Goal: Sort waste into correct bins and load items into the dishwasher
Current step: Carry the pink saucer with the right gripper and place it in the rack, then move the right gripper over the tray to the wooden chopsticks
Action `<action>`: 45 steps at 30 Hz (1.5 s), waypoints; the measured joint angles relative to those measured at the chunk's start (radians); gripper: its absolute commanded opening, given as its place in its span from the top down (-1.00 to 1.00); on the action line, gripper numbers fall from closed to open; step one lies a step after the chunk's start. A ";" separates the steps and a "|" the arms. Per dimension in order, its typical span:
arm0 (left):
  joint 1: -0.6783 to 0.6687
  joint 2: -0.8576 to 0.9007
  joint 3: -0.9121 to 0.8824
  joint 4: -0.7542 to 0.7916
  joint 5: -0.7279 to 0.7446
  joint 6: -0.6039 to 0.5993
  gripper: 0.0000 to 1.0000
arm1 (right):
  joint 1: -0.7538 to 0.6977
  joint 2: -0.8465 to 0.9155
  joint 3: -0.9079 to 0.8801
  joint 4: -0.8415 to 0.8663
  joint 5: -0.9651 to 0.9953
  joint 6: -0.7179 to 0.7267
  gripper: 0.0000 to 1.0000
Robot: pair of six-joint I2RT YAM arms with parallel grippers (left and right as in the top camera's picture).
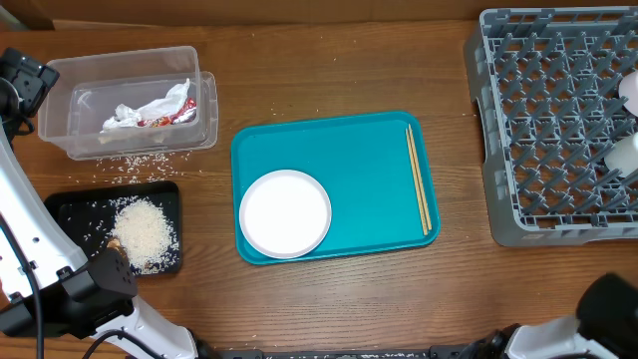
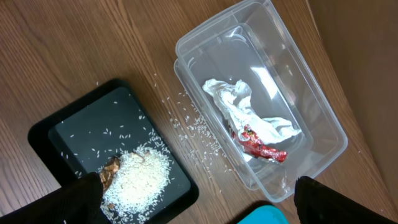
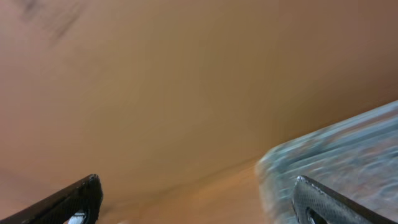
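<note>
The clear tub (image 1: 60, 100) at the back left holds the crumpled white napkin (image 2: 239, 106) and the red wrapper (image 2: 261, 146). The black tray (image 1: 65, 209) holds a rice pile (image 2: 143, 180) and a brown scrap (image 2: 112, 167). Loose rice (image 1: 140, 165) lies on the table between them. The white plate (image 1: 285, 212) and chopsticks (image 1: 418, 179) lie on the teal tray (image 1: 369, 150). The grey dish rack (image 1: 548, 120) is at the right. My left gripper (image 2: 199, 211) is open and empty high up beside the clear tub's left end. My right gripper (image 3: 199, 202) is open and empty; its view is blurred.
Two white items (image 1: 628, 95) (image 1: 623, 155) sit in the rack at its right edge, cut off by the frame. My left arm (image 1: 60, 289) covers the front left corner. My right arm (image 1: 598, 319) is at the front right edge, beside the rack corner (image 3: 336, 155).
</note>
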 measured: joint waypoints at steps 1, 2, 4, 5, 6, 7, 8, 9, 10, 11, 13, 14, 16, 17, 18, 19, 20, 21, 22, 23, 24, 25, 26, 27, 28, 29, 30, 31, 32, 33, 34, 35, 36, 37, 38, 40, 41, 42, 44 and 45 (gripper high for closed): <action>0.000 0.000 0.000 0.000 0.000 0.000 -1.00 | 0.027 -0.016 0.001 -0.080 -0.058 -0.006 -0.90; 0.000 0.000 0.000 0.000 0.000 0.000 -1.00 | 0.058 -0.023 0.002 -0.169 -0.082 -0.023 -0.65; 0.000 0.000 0.000 0.000 0.000 0.000 -1.00 | 0.157 -0.014 -0.002 -0.351 -0.044 -0.057 -0.60; 0.000 0.000 0.000 0.002 0.000 0.000 -1.00 | 0.203 -0.005 -0.004 -0.453 0.020 -0.069 -0.60; 0.000 0.000 0.000 0.000 0.000 0.000 -1.00 | 0.254 0.007 -0.012 -0.531 0.092 -0.077 -0.60; 0.000 0.000 0.000 0.000 0.000 0.000 -1.00 | 0.325 0.027 -0.018 -0.595 0.188 -0.082 -0.61; 0.000 0.000 0.000 0.000 0.000 0.000 -1.00 | 0.375 0.040 -0.024 -0.621 0.247 -0.088 -0.61; 0.000 0.000 0.000 0.000 0.000 0.000 -1.00 | 0.433 0.056 -0.033 -0.645 0.310 -0.094 -0.61; 0.000 0.000 0.000 0.000 0.000 0.000 -1.00 | 0.488 0.067 -0.048 -0.660 0.366 -0.098 -0.61; 0.000 0.000 0.000 0.000 0.000 0.000 -0.99 | 0.544 0.075 -0.068 -0.669 0.416 -0.103 -0.59; 0.000 0.000 0.000 0.000 0.000 0.000 -1.00 | 0.660 0.083 -0.134 -0.666 0.513 -0.109 -0.53; 0.000 0.000 0.000 0.000 0.000 0.000 -1.00 | 0.719 0.084 -0.175 -0.653 0.556 -0.112 -0.50; 0.000 0.000 0.000 0.000 0.000 0.000 -1.00 | 0.806 0.084 -0.250 -0.618 0.621 -0.113 -0.29; 0.000 0.000 0.000 0.000 0.000 0.000 -0.99 | 0.855 0.084 -0.303 -0.590 0.662 -0.106 -0.18; 0.000 0.000 0.000 0.000 0.000 0.000 -0.99 | 0.924 0.087 -0.389 -0.545 0.734 -0.090 -0.12; 0.000 0.000 0.000 -0.001 0.000 0.000 -0.99 | 0.942 0.086 -0.423 -0.518 0.763 -0.077 -0.10; 0.000 0.000 0.000 0.000 0.001 0.000 -1.00 | 0.965 0.086 -0.470 -0.484 0.800 -0.067 -0.07; 0.000 0.000 0.000 0.000 0.000 0.000 -0.99 | 0.984 0.086 -0.525 -0.436 0.837 -0.057 -0.06; 0.000 0.000 0.000 -0.001 0.000 0.000 -0.99 | 0.999 0.087 -0.583 -0.394 0.868 -0.049 -0.04; 0.000 0.000 0.000 0.000 0.000 0.000 -1.00 | 1.006 0.087 -0.627 -0.363 0.888 -0.044 -0.02; 0.000 0.000 0.000 0.000 0.000 0.000 -1.00 | 1.009 0.087 -0.663 -0.333 0.900 -0.042 0.00; 0.000 0.000 0.000 -0.001 0.000 0.000 -1.00 | 1.011 0.087 -0.703 -0.296 0.916 -0.040 0.03; 0.000 0.000 0.000 0.000 0.000 0.000 -0.99 | 1.010 0.088 -0.765 -0.252 0.938 -0.038 0.04; 0.000 0.000 0.000 0.000 0.000 0.000 -1.00 | 1.009 0.088 -0.799 -0.219 0.947 -0.035 0.05; 0.000 0.000 0.000 -0.001 0.001 0.000 -1.00 | 1.007 0.088 -0.825 -0.193 0.955 -0.035 0.11; 0.000 0.000 0.000 0.000 0.000 0.000 -1.00 | 1.006 0.088 -0.855 -0.163 0.957 -0.032 0.15; 0.000 0.000 0.000 0.000 0.000 0.000 -1.00 | 1.006 0.088 -0.876 -0.150 0.958 -0.033 0.21; 0.000 0.000 0.000 0.000 0.000 0.000 -0.99 | 1.005 0.088 -0.892 -0.140 0.956 -0.032 0.21; 0.000 0.000 0.000 0.000 0.000 0.000 -1.00 | 1.005 0.088 -0.905 -0.130 0.955 -0.031 0.22; 0.000 0.000 0.000 0.000 0.000 0.000 -1.00 | 1.005 0.088 -0.916 -0.116 0.951 -0.031 0.22; 0.000 0.000 0.000 0.000 0.000 0.000 -1.00 | 1.005 0.088 -0.923 -0.105 0.948 -0.032 0.21; 0.000 0.000 0.000 0.000 0.000 0.000 -0.99 | 1.005 0.088 -0.928 -0.096 0.948 -0.032 0.21; 0.000 0.000 0.000 0.000 0.000 0.000 -1.00 | 1.005 0.088 -0.932 -0.085 0.946 -0.032 0.21; 0.000 0.000 0.000 0.000 0.000 0.000 -0.99 | 1.005 0.088 -0.940 -0.068 0.946 -0.032 0.21; 0.000 0.000 0.000 0.000 0.000 0.000 -1.00 | 1.005 0.088 -0.948 -0.052 0.946 -0.032 0.21; 0.000 0.000 0.000 0.000 0.000 0.000 -1.00 | 1.005 0.088 -0.971 -0.017 0.946 -0.032 0.21; 0.000 0.000 0.000 0.000 0.000 0.000 -1.00 | 1.005 0.088 -0.982 -0.003 0.946 -0.032 0.21; 0.000 0.000 0.000 0.000 0.000 0.000 -1.00 | 1.005 0.088 -0.993 0.011 0.946 -0.032 0.21; 0.000 0.000 0.000 0.000 0.000 0.000 -1.00 | 1.005 0.089 -1.006 0.030 0.946 -0.032 0.21; 0.000 0.000 0.000 0.000 0.000 0.000 -1.00 | 1.005 0.090 -1.007 0.040 0.946 -0.032 0.22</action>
